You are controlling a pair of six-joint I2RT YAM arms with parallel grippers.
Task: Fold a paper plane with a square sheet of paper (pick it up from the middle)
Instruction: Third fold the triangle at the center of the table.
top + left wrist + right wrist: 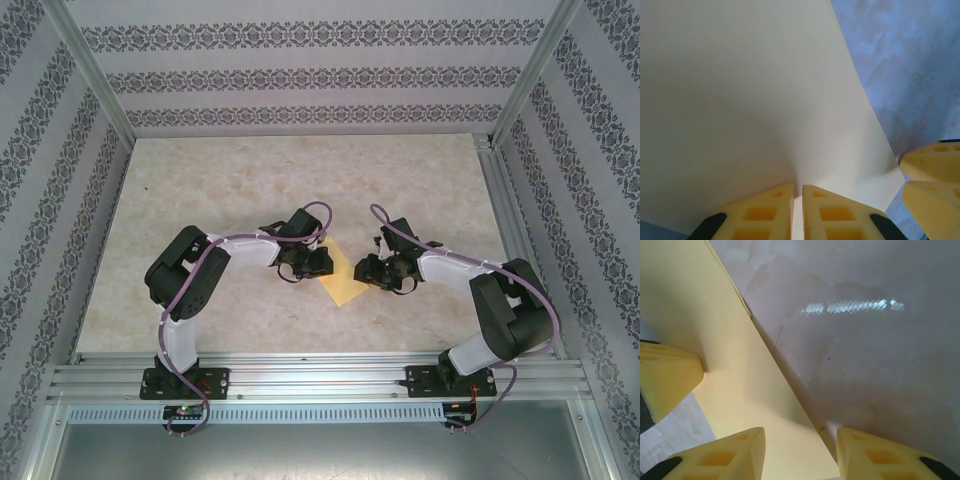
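Observation:
The square sheet of paper [341, 284] is pale yellow and lies on the table between my two grippers, one corner pointing at the near edge. My left gripper [306, 263] is at its left side. In the left wrist view the left gripper [797, 188] is shut on the paper [740, 100], and the sheet lies flat under the fingertips. My right gripper [369, 272] is at the sheet's right side. In the right wrist view it [800, 433] stands open astride the paper's [740, 385] edge, without pinching it.
The marbled beige table [250, 180] is bounded by patterned walls and aluminium frame rails [320, 375] at the near edge. The right gripper's yellow fingers [931, 167] appear in the left wrist view, close to the paper's corner. A left finger [665, 380] rests against the sheet.

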